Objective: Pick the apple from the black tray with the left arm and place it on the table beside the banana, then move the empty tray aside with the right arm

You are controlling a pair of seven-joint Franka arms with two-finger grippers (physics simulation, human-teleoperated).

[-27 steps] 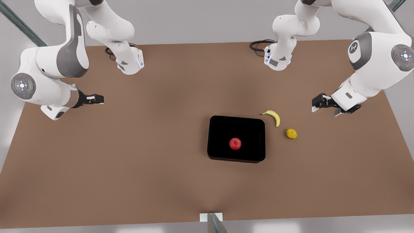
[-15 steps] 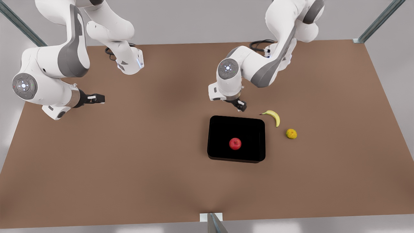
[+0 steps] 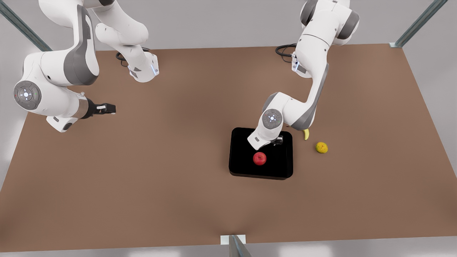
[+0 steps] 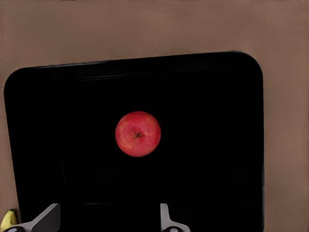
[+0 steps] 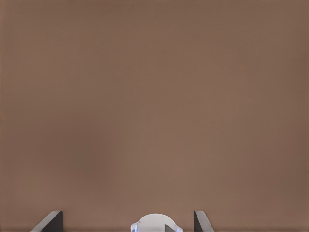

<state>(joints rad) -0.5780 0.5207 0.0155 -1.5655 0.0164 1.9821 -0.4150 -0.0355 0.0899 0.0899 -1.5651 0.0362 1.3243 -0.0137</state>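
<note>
The red apple (image 3: 259, 158) (image 4: 138, 134) lies near the middle of the black tray (image 3: 239, 167) (image 4: 217, 145) on the brown table (image 3: 142, 171). My left gripper (image 3: 276, 141) (image 4: 106, 223) hovers over the tray's far edge, a little short of the apple, fingers open and empty. Most of the banana (image 3: 306, 135) (image 4: 7, 220) is hidden behind the left arm's forearm, just beyond the tray's far corner on the front view's right. My right gripper (image 3: 107, 108) (image 5: 126, 224) waits open over bare table at the front view's far left.
A round yellow-orange fruit (image 3: 321, 147) rests on the table to the front view's right of the banana. Both arm bases (image 3: 142, 69) (image 3: 303, 67) with black cables stand at the table's far edge. Open tabletop spreads around the tray.
The left arm has swung in from the front view's right side, passed behind the tray and now reaches down over its far edge. The right arm, apple and tray have not moved.
</note>
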